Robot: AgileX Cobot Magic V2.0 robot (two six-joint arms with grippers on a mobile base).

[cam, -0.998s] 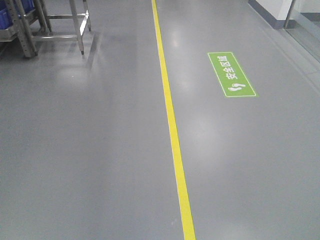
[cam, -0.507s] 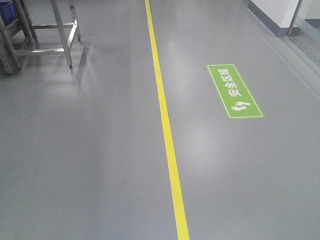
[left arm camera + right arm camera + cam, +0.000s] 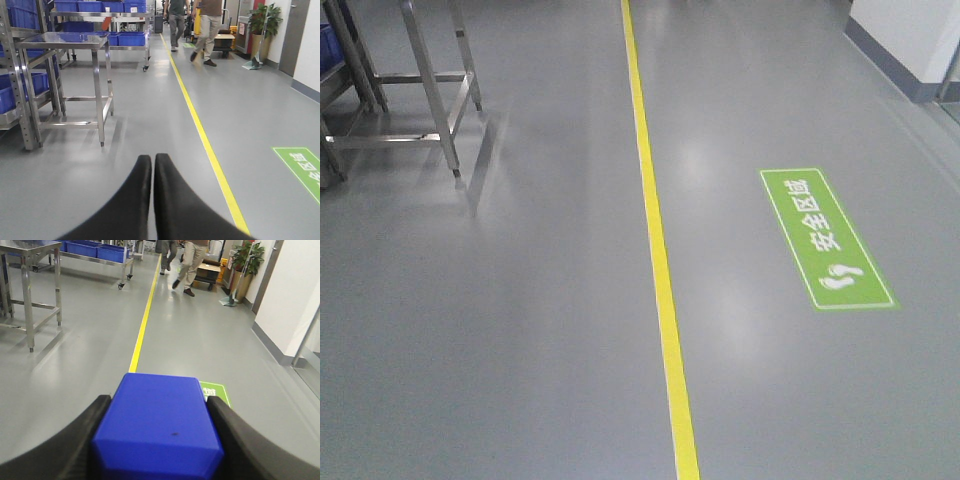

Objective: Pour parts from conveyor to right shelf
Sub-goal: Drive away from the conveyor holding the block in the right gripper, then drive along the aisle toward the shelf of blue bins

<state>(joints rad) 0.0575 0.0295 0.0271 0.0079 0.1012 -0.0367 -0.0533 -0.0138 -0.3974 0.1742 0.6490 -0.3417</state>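
- Between the fingers of my right end effector [image 3: 159, 401] sits the blue block [image 3: 157, 427], clamped on both sides above the grey floor [image 3: 80, 355].
- My left end effector [image 3: 152, 159] is clenched, its black fingers touching each other.
- At far left in the left wrist view, a steel shelf [image 3: 14, 75] carries blue tubs [image 3: 37, 82]; I cannot tell their contents.
- Beyond a steel table [image 3: 62, 40], a wheeled cart [image 3: 148, 50] holds other tubs [image 3: 131, 39].

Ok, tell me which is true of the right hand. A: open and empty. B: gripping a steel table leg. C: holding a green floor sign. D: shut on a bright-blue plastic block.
D: the right wrist view shows the right hand with its black fingers against both sides of the bright-blue plastic block.
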